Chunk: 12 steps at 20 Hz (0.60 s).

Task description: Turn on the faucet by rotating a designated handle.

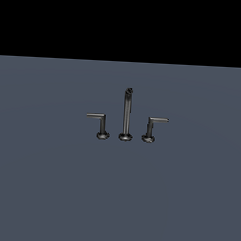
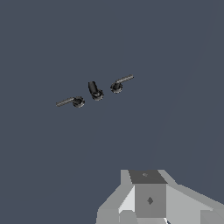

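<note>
In the exterior view, the small dark grey metal faucet (image 1: 126, 115) stands at the centre of the frame on a flat blue-grey surface (image 1: 49, 189). Its tall thin spout post is in the middle. The short dark metal handle (image 1: 153, 126), on a round base, has its thin lever pointing to the frame's right. The mirror-twin handle (image 1: 99, 124) points left.

In the wrist view, the faucet (image 2: 95, 91) lies small above the centre. The grey gripper body (image 2: 148, 199) fills the lower edge; I cannot tell how open it is.

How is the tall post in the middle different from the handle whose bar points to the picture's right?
The spout is taller than the handle. The spout is a straight upright post; the handle is L-shaped, topped by a bar pointing toward the exterior view's right. Both are dark metal on round bases.
</note>
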Tool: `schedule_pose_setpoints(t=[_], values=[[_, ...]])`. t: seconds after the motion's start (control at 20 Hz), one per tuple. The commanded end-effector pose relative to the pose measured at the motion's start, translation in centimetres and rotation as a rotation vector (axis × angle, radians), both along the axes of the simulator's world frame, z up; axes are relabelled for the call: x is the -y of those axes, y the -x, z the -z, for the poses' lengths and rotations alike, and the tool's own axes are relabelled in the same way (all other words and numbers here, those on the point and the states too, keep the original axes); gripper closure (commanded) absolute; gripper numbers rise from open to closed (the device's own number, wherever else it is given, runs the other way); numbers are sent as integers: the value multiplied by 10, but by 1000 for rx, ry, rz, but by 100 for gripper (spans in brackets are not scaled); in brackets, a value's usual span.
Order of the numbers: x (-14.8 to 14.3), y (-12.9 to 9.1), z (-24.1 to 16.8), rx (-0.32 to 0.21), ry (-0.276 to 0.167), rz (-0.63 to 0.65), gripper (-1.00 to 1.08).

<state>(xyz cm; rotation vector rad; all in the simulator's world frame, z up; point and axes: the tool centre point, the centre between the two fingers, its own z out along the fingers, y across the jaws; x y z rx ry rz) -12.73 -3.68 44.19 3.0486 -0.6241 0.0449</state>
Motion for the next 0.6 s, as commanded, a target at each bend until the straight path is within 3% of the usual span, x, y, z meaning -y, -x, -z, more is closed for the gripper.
schedule_pose_setpoints(t=[0.0, 0.55], values=[[6, -20, 13, 1, -3, 73, 108], [35, -97, 87, 3, -16, 392, 108]])
